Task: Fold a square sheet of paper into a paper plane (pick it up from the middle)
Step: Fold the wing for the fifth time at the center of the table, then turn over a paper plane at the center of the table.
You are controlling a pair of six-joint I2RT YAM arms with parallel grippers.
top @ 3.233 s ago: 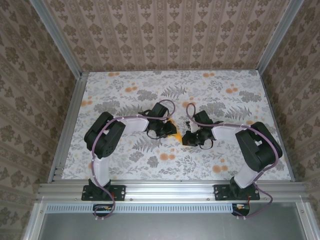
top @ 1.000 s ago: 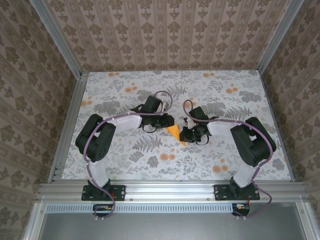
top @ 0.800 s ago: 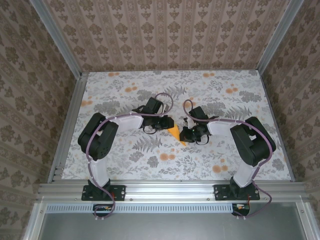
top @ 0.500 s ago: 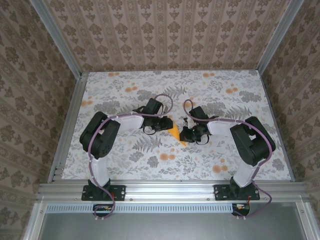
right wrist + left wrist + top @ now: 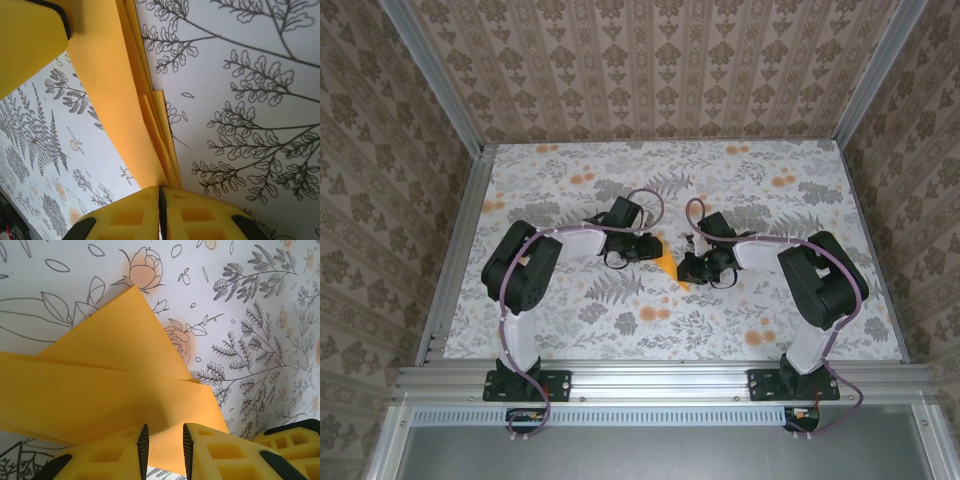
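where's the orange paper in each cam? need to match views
Top external: paper sits mid-table, a small orange wedge.
Left wrist: paper covers the lower left and runs into the gap of the left gripper jaws.
Right wrist: paper is a folded band from the top down to the right gripper, jaws shut on it.
Shared landmark: floral table cover.

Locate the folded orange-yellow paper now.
The paper sits centrally in the top view, between the left end effector and the right end effector, which pinches it.
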